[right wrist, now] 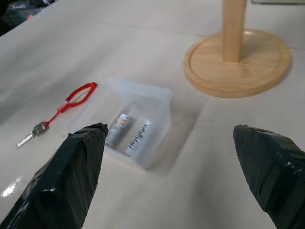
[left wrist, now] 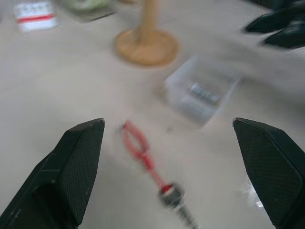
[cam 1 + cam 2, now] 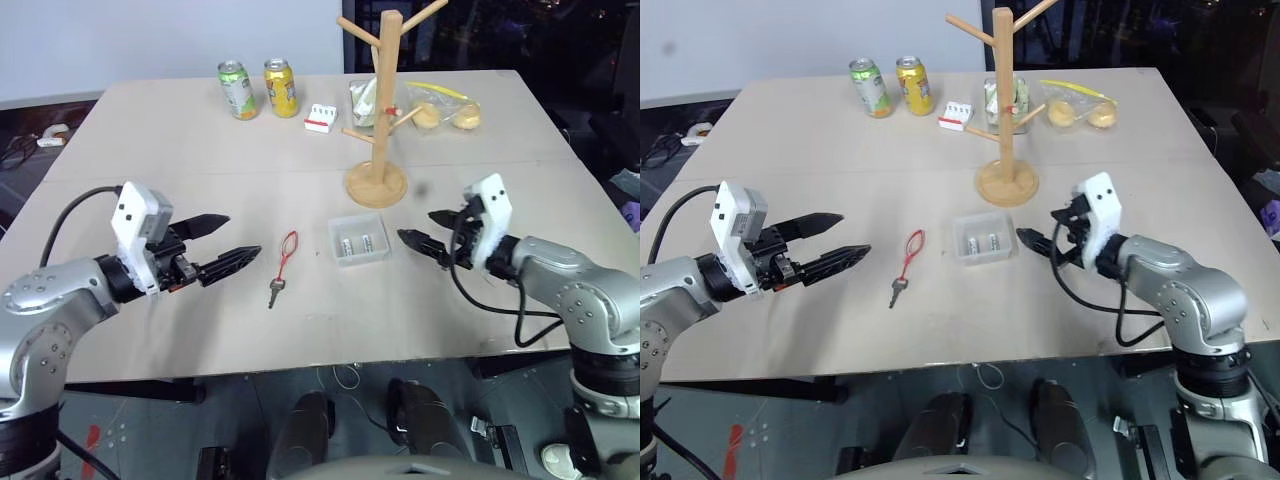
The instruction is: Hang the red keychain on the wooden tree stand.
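From the head, the left hand [image 3: 222,243] and right hand [image 3: 424,232] hover released over the beige surface [image 3: 150,150], flanking the red keychain [image 3: 282,265] lying flat before the wooden tree stand [image 3: 378,110]. The wrist views show both hands' fingers spread; battery labels are unreadable.

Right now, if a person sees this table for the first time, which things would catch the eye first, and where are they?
The red keychain lies flat near the table's front edge, between the open left end effector and a small clear tray holding two batteries. Behind the tray rises the wooden tree stand, with nothing hanging on its pegs. At the far left of the table stand a green can and a yellow can.
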Tool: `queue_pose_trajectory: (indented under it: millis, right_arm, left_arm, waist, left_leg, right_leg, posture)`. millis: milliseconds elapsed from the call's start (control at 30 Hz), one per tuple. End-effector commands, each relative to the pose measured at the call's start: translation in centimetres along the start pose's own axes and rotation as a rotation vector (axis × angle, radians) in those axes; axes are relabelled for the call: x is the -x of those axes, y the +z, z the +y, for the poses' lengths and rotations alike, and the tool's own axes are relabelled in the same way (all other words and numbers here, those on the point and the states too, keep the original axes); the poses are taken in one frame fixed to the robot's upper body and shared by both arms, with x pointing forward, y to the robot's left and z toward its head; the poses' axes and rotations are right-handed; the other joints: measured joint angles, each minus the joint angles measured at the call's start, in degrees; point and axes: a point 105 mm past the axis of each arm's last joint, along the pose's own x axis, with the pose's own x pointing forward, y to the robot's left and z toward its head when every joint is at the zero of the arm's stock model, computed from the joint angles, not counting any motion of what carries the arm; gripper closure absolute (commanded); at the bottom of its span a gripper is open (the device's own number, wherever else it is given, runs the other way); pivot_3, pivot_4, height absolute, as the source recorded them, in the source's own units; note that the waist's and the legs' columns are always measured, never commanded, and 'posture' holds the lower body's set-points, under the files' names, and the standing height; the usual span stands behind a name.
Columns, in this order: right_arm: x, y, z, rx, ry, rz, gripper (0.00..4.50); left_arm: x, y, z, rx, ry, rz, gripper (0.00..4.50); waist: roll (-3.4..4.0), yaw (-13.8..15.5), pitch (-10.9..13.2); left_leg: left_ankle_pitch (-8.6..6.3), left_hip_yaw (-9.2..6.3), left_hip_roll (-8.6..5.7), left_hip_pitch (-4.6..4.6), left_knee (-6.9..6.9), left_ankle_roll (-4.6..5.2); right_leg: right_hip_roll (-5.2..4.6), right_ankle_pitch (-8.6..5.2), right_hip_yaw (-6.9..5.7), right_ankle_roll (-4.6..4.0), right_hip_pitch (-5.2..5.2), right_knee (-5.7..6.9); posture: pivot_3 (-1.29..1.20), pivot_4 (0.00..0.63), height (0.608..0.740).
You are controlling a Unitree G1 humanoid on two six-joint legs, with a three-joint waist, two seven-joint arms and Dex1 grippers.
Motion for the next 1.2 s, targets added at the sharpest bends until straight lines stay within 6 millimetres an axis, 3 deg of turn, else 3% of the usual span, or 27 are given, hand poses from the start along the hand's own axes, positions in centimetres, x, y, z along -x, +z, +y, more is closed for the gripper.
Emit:
queue_pose_trajectory:
  millis: [33,333,600,700,767,967,1200]
  right_arm:
    - [-1.0,1.3,1.3,0.024,-0.010,-0.021,0.00]
    - [-4.8,0.4,2.3,0.060,-0.084,0.043,0.00]
    - [-6.4,-0.9,1.6,0.078,-0.136,0.078,0.00]
    - [-6.9,-1.0,1.8,0.077,-0.130,0.075,0.80]
    - [-7.1,-1.1,1.8,0.078,-0.129,0.073,1.88]
    - [-7.7,-1.0,2.2,0.088,-0.116,0.066,4.46]
    - [-7.7,-0.9,2.2,0.113,-0.102,0.062,4.49]
  left_arm:
    - [-0.5,0.7,-1.8,-0.038,-0.104,0.019,0.07]
    - [-0.8,0.8,-2.0,-0.058,-0.116,0.012,0.07]
    - [-0.9,0.7,-2.8,-0.063,-0.131,0.001,0.07]
    - [-0.9,0.7,-2.7,-0.065,-0.126,-0.002,0.00]
    - [-1.0,0.7,-2.6,-0.065,-0.124,-0.004,0.00]
    - [-1.0,0.6,-2.4,-0.073,-0.105,-0.012,0.00]
    - [-1.0,0.7,-2.4,-0.076,-0.096,-0.020,0.00]
  waist:
    - [0.01,-0.3,0.0]
    - [0.01,-1.1,0.0]
    - [0.01,-1.1,0.0]
    - [0.01,-1.1,0.0]
    - [0.01,-1.1,0.0]
    - [0.01,-1.1,0.0]
    - [0.01,-1.1,0.0]
  left_leg:
    - [0.00,-0.01,0.00,0.00,-0.01,0.00]
    - [0.00,-0.05,0.05,0.01,-0.01,0.00]
    - [0.00,-0.06,0.04,0.01,-0.02,0.00]
    - [0.00,-0.07,0.08,0.02,-0.03,0.00]
    - [0.00,-0.08,0.09,0.01,-0.03,0.00]
    - [0.00,-0.08,0.09,0.01,-0.03,0.00]
    - [0.00,-0.09,0.09,0.01,-0.03,0.00]
  right_leg:
    - [0.01,0.00,0.00,0.00,0.00,0.00]
    - [0.16,0.00,0.07,-0.01,-0.02,0.05]
    - [0.23,0.00,0.16,-0.01,-0.03,0.04]
    - [0.28,-0.01,0.16,-0.01,-0.03,0.04]
    - [0.29,0.00,0.16,-0.01,-0.03,0.04]
    - [0.29,0.00,0.16,-0.01,-0.03,0.04]
    - [0.29,-0.01,0.16,-0.01,-0.03,0.04]
  posture:
    - [0.00,0.150,0.740]
    - [0.00,0.150,0.740]
    - [0.00,0.150,0.740]
    - [0.00,0.150,0.740]
    - [0.00,0.150,0.740]
    - [0.00,0.150,0.740]
    - [0.00,0.150,0.740]
